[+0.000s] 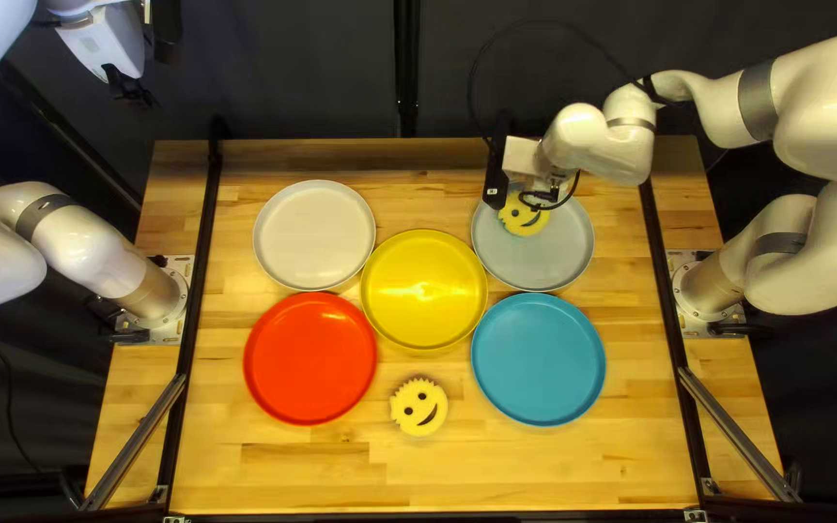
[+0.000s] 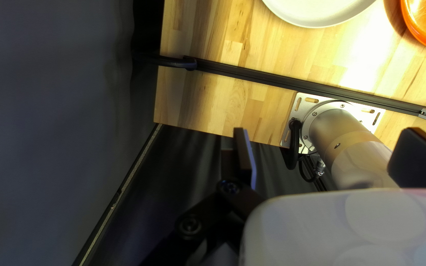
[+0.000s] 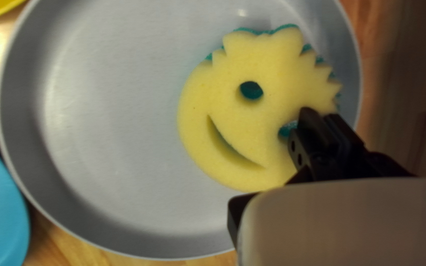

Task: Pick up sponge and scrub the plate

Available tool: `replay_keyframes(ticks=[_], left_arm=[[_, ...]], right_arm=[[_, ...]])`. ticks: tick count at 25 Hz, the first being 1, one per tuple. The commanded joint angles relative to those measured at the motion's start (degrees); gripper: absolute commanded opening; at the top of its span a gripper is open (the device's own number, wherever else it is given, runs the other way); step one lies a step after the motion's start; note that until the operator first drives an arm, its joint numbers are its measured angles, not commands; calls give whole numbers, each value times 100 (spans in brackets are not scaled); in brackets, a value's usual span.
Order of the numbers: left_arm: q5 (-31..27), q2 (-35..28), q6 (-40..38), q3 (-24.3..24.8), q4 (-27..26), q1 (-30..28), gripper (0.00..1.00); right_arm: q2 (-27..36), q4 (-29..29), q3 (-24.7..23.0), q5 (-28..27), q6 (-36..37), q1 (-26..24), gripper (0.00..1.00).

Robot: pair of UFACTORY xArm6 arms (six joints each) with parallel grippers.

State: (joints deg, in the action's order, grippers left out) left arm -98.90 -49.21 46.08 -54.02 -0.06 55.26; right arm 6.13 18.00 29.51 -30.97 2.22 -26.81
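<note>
Right gripper (image 1: 551, 190) closed on the yellow sponge (image 3: 232, 108), at the gray plate (image 1: 549, 254).
Fingers set close together, pinching the sponge's notched edge beside one eye hole; smiling side faces up, within the plate rim. Left gripper (image 1: 131, 92) raised beyond the table's far left corner, fingers wide apart, empty. Second sponge (image 1: 418, 407) lies between the red plate (image 1: 310, 358) and blue plate (image 1: 539, 359).

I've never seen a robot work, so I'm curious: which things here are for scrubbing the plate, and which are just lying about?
In the job, it seems:
- sponge
- gray plate under it
- right gripper

Just lying about:
- white plate
- yellow plate
- red plate
- blue plate
- other sponge
</note>
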Motion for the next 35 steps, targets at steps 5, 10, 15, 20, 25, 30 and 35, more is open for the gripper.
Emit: replay_keyframes(ticks=[5,10,15,20,25,30,35], left_arm=[[0,0,0,0,0,0,100],[0,0,0,0,0,0,100],[0,0,0,0,0,0,100],[0,0,0,0,0,0,100],[0,0,0,0,0,0,100],[0,0,0,0,0,0,100],[0,0,0,0,0,0,100]], right_arm=[[429,185,-463,125,-234,289,0],[917,261,-833,49,-548,748,0],[1277,314,-1175,60,-836,1136,0],[1422,351,-1377,123,-1003,1326,0],[1451,294,-1507,308,-740,1072,0],[1385,88,-1538,564,-41,463,0],[1292,-164,-1508,829,703,-82,0]])
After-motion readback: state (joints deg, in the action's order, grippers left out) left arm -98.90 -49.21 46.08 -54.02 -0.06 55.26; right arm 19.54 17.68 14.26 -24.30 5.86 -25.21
